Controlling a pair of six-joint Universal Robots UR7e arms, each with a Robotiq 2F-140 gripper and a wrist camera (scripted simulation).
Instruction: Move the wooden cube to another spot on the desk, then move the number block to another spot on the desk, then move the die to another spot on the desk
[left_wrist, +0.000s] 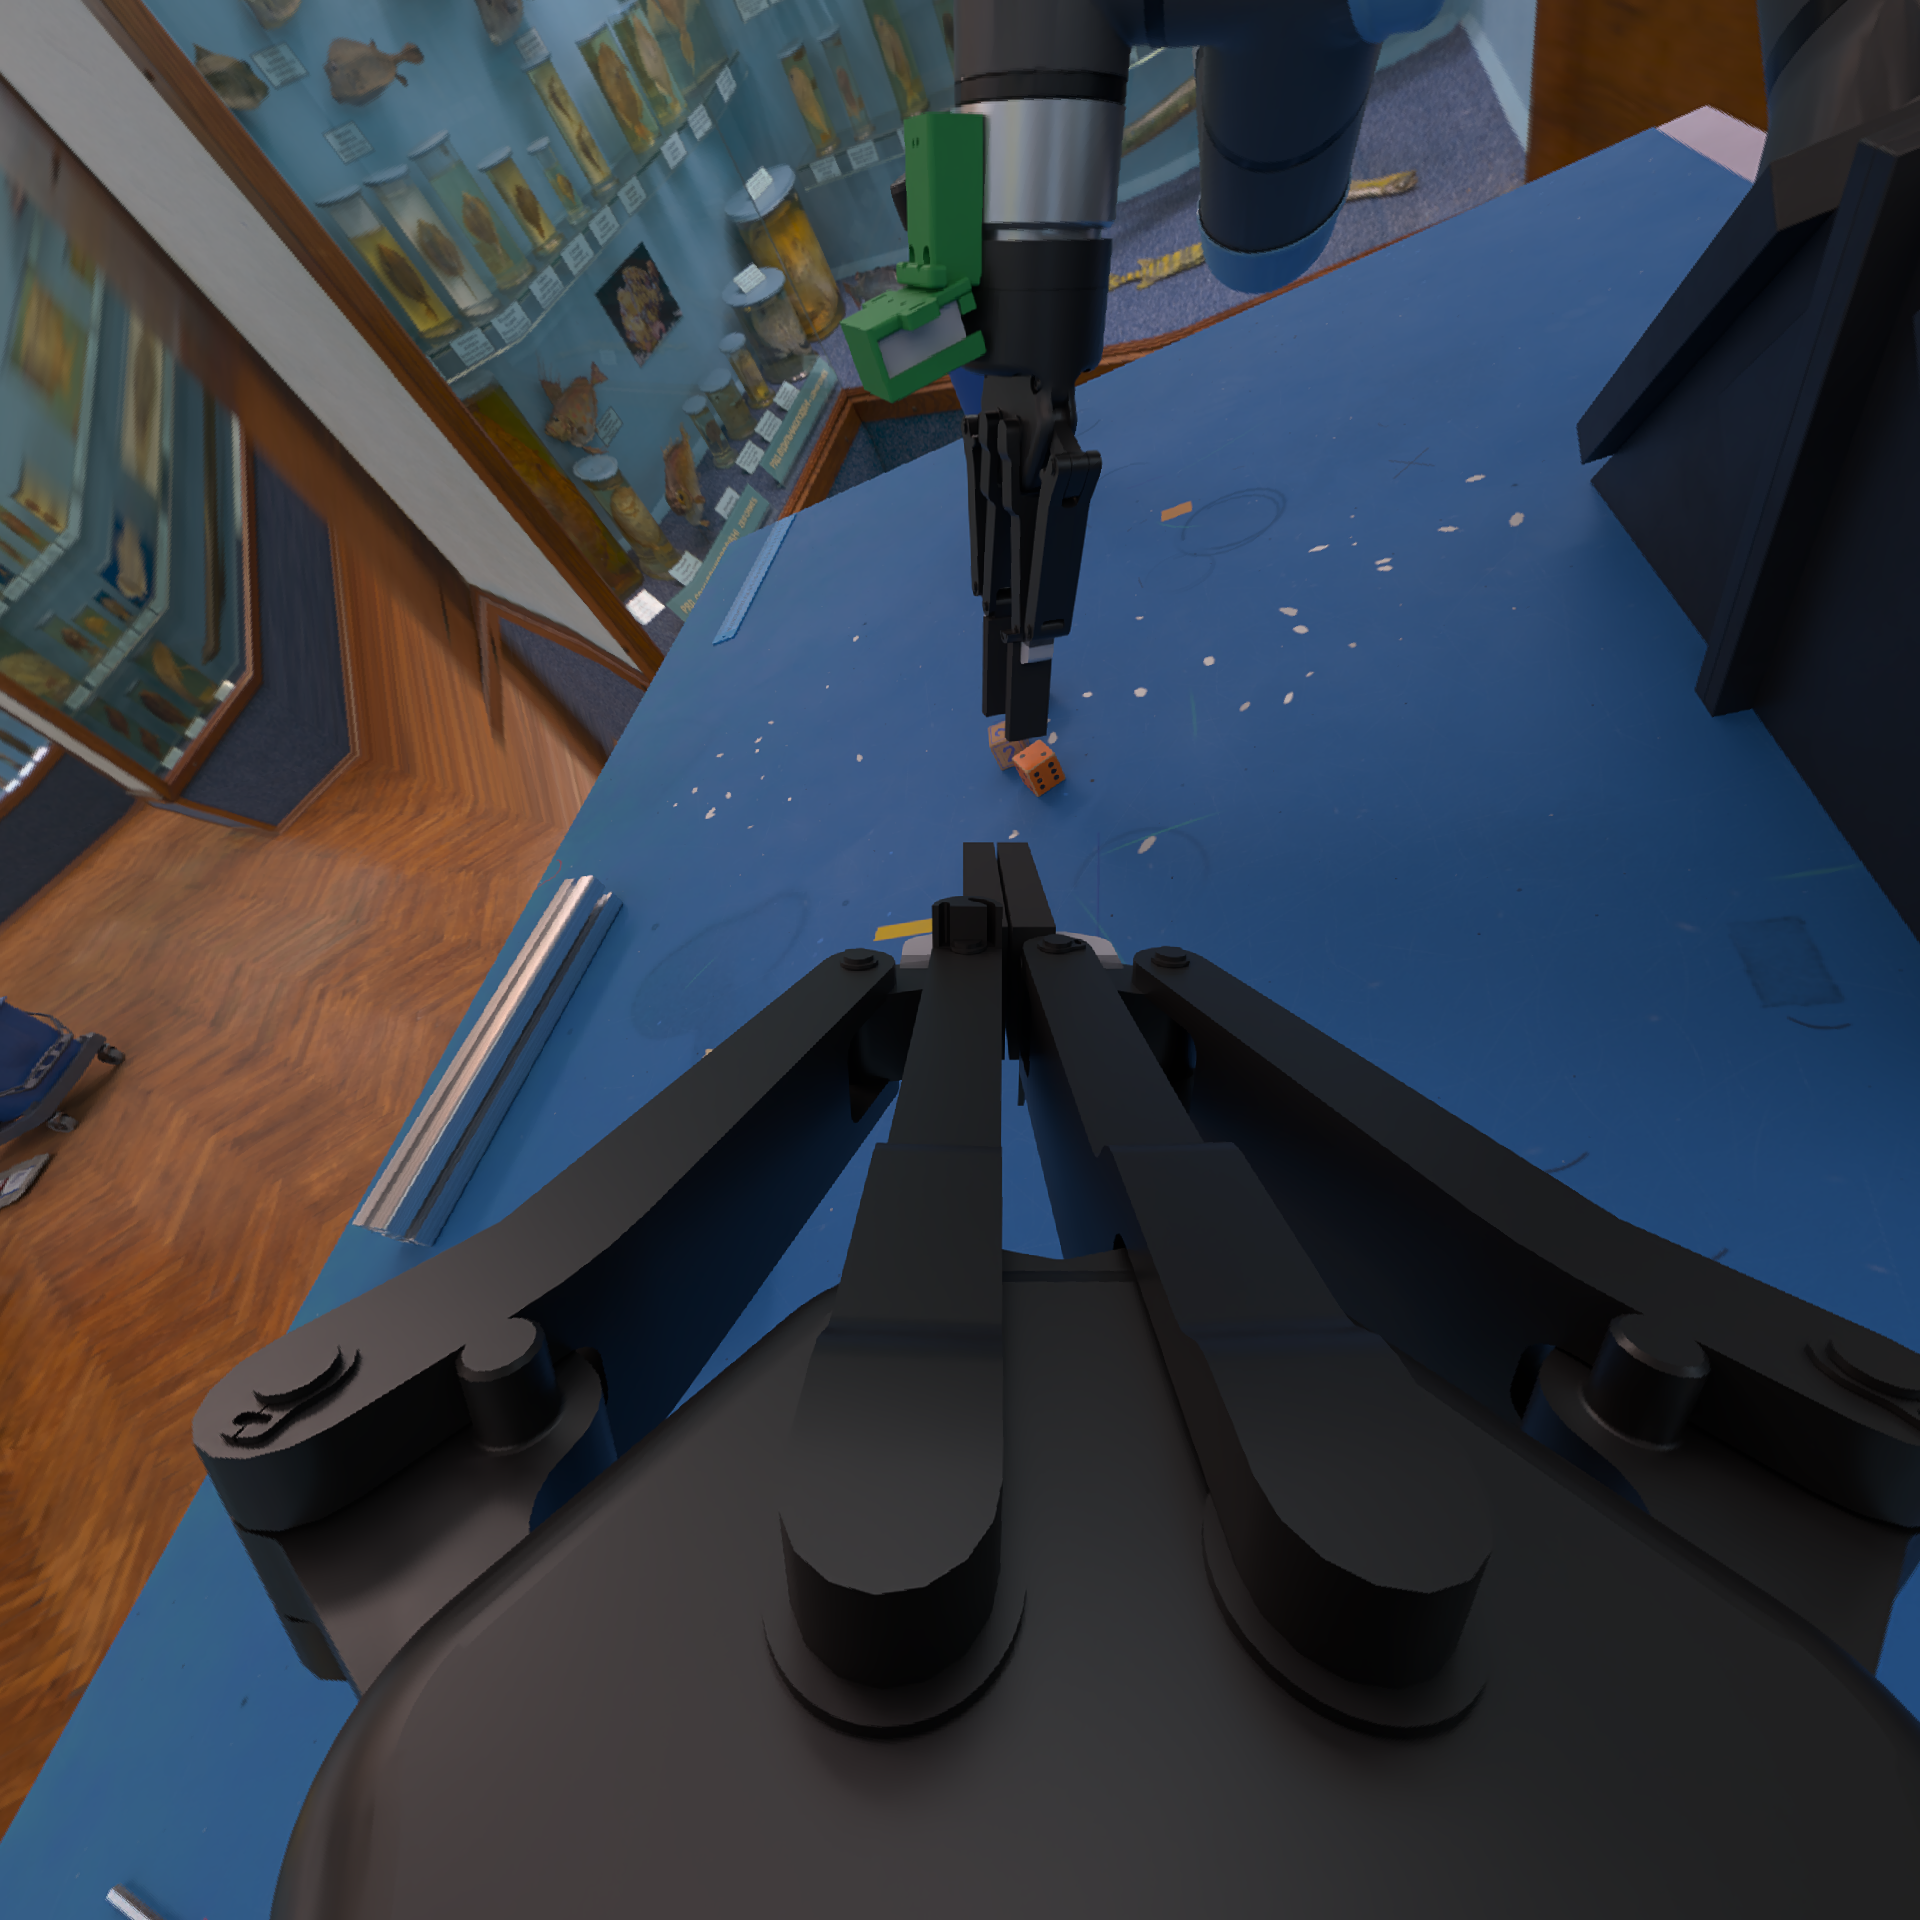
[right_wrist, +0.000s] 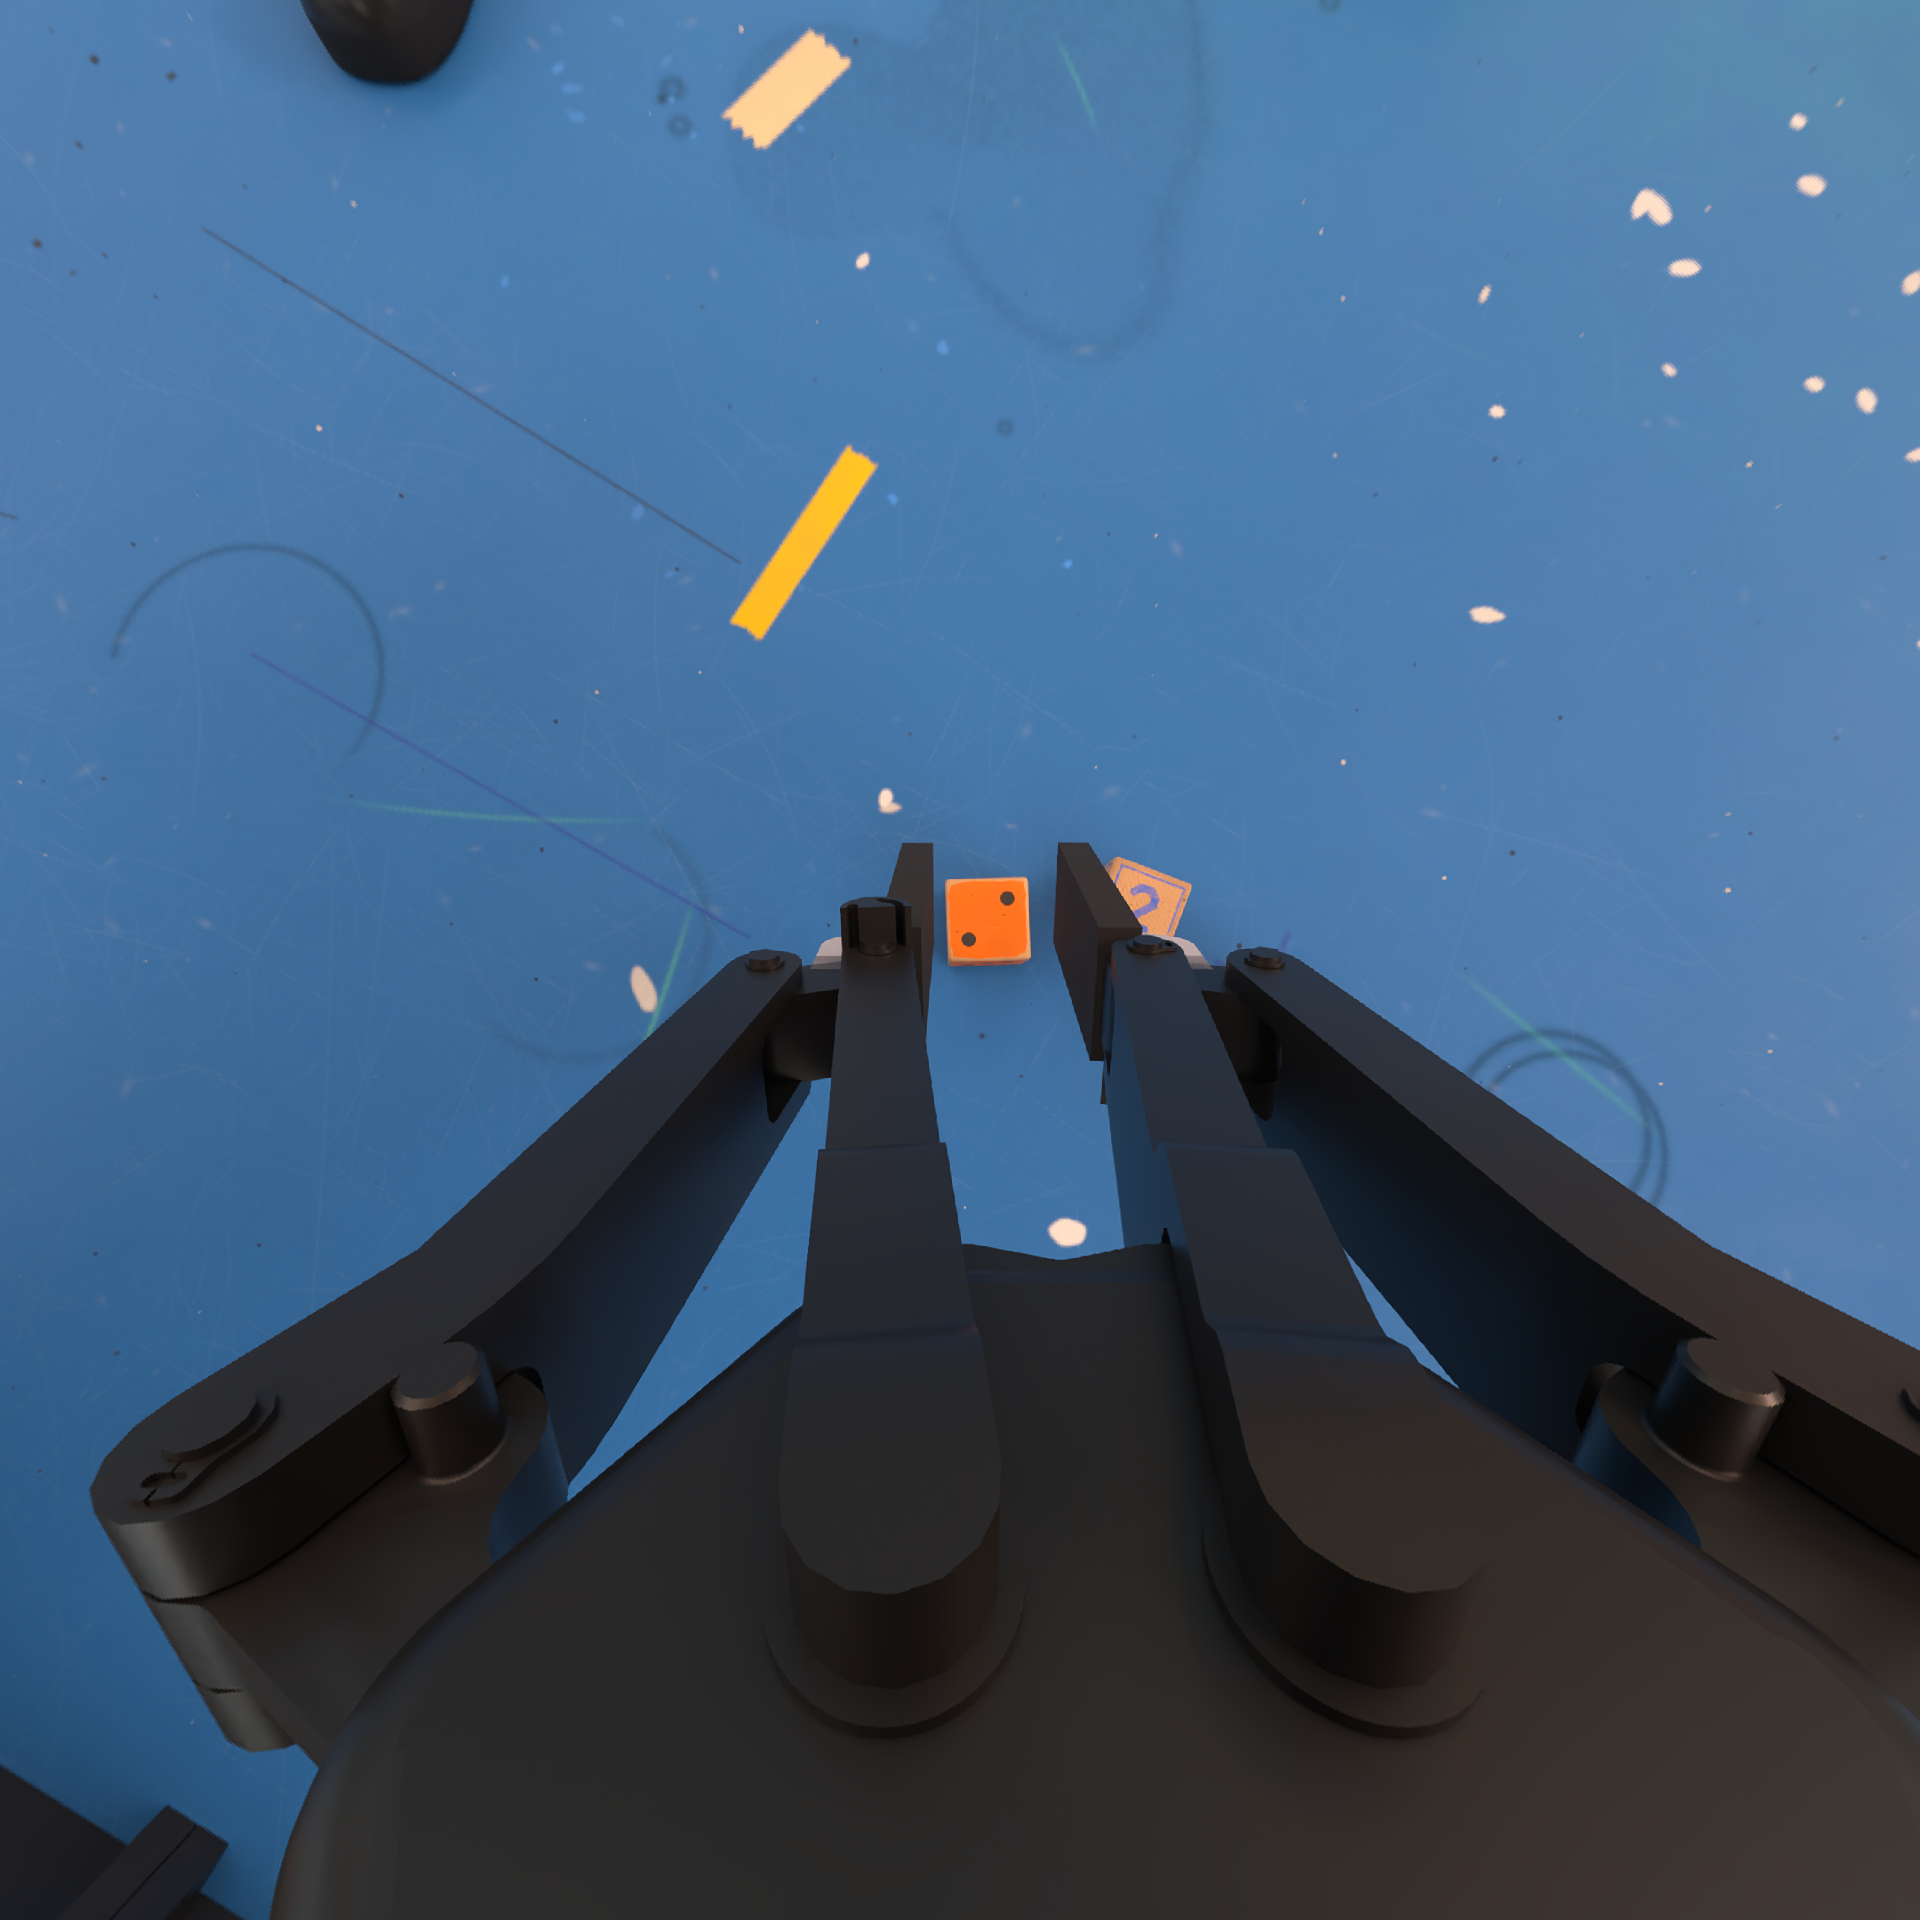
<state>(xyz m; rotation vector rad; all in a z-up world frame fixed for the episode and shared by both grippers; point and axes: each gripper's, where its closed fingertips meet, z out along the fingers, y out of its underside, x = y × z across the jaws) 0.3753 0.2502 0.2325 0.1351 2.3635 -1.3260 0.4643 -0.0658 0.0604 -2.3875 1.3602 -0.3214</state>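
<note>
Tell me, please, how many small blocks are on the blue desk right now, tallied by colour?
Orange die: 1, between the open right gripper fingers.
Pale wooden number block: 1, just outside one finger.
Total: 2. No third block, the wooden cube, shows in either view.

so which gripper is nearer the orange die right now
Right. The right gripper hangs directly over the die, open, a finger on either side. The left gripper is shut and set back across the desk, well short of the die.
</note>
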